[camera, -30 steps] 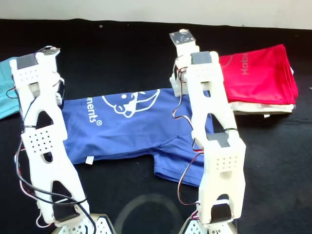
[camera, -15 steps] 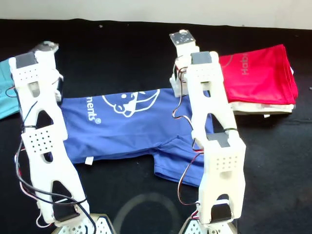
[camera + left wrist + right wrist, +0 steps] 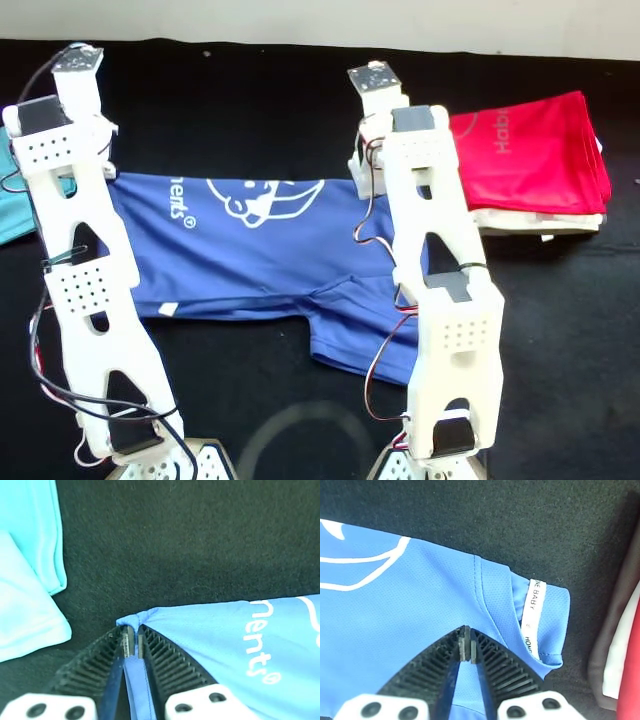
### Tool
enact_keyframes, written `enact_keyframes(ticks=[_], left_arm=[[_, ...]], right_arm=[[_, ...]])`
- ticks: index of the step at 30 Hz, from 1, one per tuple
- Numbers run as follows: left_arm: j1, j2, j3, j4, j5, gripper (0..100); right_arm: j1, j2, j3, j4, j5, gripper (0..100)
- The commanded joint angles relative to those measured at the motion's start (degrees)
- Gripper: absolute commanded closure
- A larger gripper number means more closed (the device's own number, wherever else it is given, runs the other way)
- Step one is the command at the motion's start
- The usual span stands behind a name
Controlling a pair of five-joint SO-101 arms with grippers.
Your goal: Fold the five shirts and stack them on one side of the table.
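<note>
Blue fabric dominates the middle of the black table (image 3: 230, 110), where the blue shirt (image 3: 250, 250) lies spread sideways between two white arms, its white print facing up and one sleeve trailing back toward the arms' bases. The left gripper (image 3: 131, 641) has hold of the shirt's far corner at the left end, its ribbed fingers (image 3: 165, 655) pressed together with a fold of blue cloth caught between them. Just beyond that corner lies the teal shirt (image 3: 25, 580), at the table's left edge, with a strip of black surface separating it from the blue one. The right gripper (image 3: 468, 648) is at the shirt's opposite end, near the white neck label (image 3: 534, 605), and its fingers (image 3: 495, 662) are closed tip to tip on the blue fabric beside a stitched seam. Seen from above, the shirt's far edge runs almost straight from one gripper to the other, while the near edge creases where the body meets the sleeve beside the right arm (image 3: 440, 250). The left arm (image 3: 80, 280) stands over the shirt's left end. On the right side of the table, near the neck end of the blue shirt, a folded red shirt (image 3: 530, 150) rests on top of a folded white shirt (image 3: 540, 222), whose edge shows beneath it.
</note>
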Motion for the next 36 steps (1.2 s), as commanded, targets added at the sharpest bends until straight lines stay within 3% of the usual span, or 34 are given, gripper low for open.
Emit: enact_keyframes(ticks=[1, 5, 11, 22, 29, 36], left_arm=[[1.0, 0.5, 0.7, -1.4, -0.1, 99], [0.5, 4.1, 3.0, -2.9, -0.2, 98], [-2.0, 3.6, 2.9, -2.4, -0.1, 82], [-2.4, -12.6, 5.1, 4.2, 0.0, 82], [-2.3, -27.7, 27.8, 4.2, 0.0, 100], [0.0, -42.1, 53.3, 4.1, -0.1, 99]], right_arm=[[-0.4, -0.5, -2.4, 0.3, -0.4, 99.2], [-0.6, -0.7, -2.8, 1.8, -0.4, 99.2], [-1.4, -0.9, -6.7, 6.5, -0.4, 99.2], [-0.9, -1.0, -27.9, 18.9, -0.4, 99.2], [-3.1, -10.3, -22.4, 18.9, -4.6, 99.2], [-5.1, -31.4, 2.4, 18.4, -4.5, 99.2]])
